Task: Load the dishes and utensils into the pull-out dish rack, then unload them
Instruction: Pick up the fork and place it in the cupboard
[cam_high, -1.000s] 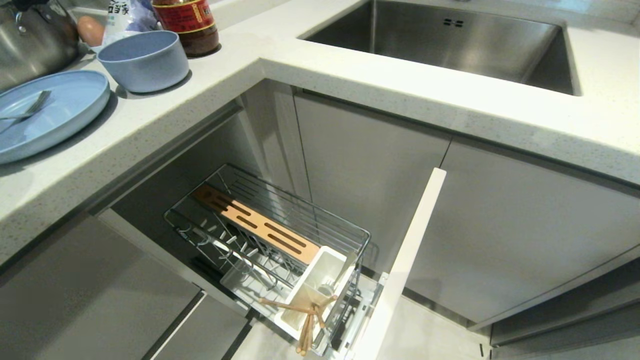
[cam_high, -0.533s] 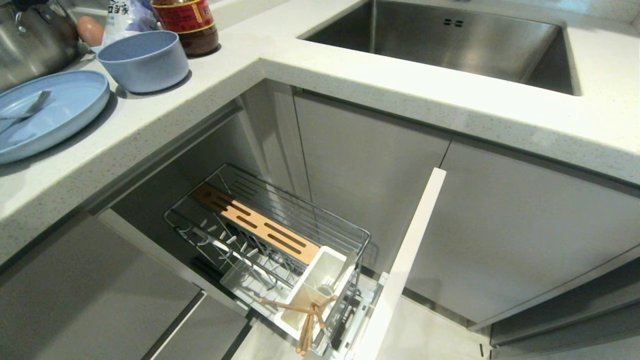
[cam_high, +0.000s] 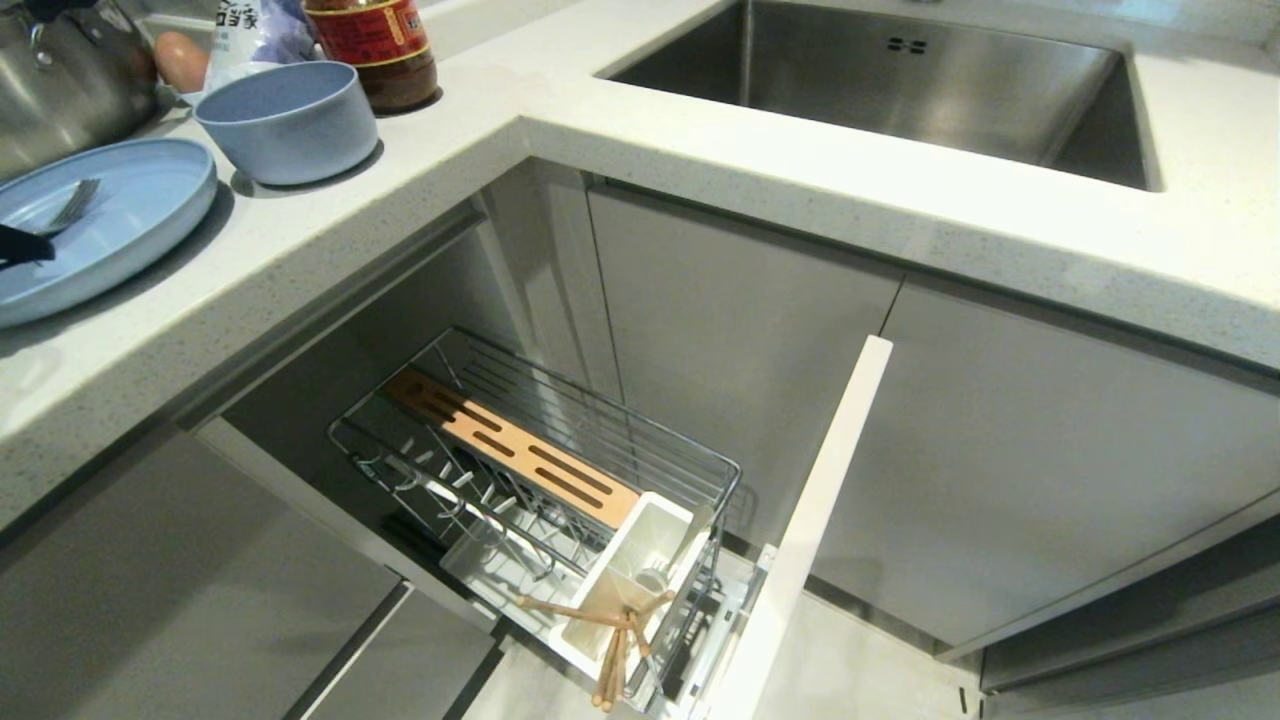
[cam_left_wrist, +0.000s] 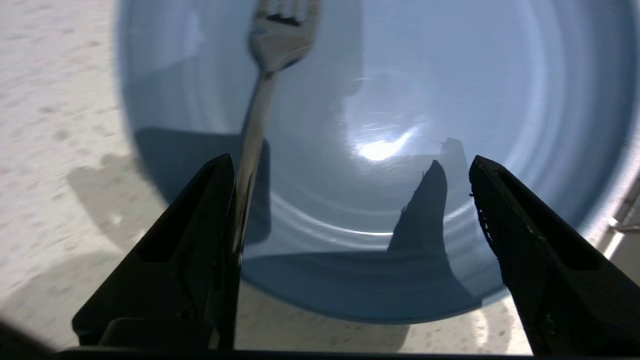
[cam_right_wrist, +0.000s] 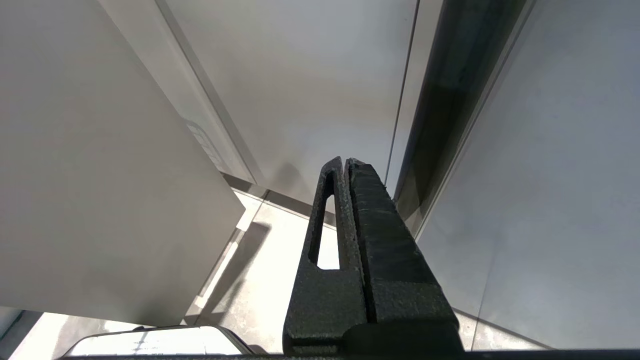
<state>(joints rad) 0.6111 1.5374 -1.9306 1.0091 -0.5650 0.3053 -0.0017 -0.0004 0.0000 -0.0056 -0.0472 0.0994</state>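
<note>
**Observer:** Start at the left. What's your working arm doing?

**Operator:** My left gripper (cam_left_wrist: 350, 165) is over the plate (cam_high: 130, 215) at the counter's left end, jaws spread wide and holding nothing. From the head camera only a black fingertip shows at the frame edge. In the wrist view the fork (cam_left_wrist: 257, 115) lies on the plate, its handle running right beside one finger (cam_left_wrist: 200, 220), tines pointing away. I judge the wide spread is there to straddle the handle or the plate rim; which one, I can't say yet.

**Observer:** And next along?

**Operator:** The bowl (cam_high: 288, 120) sits upright on the counter just beside the plate, near a dark sauce bottle (cam_high: 375, 45). Neither dish is loaded into the rack.

**Observer:** The rack?

**Operator:** The pull-out dish rack (cam_high: 545, 480) is drawn out below the counter corner, so I can drop things in from above. Plate prongs bare. The white utensil cup (cam_high: 625, 575) at its front end has the chopsticks (cam_high: 610, 640) splayed across its rim and hanging outside, not seated. Something metal stands inside the cup, likely the spoon; too small to confirm.

**Observer:** Right side?

**Operator:** The sink (cam_high: 900, 80) is unused. My right gripper (cam_right_wrist: 347, 162) hangs parked by the cabinet fronts, fingers pressed together, empty.
</note>
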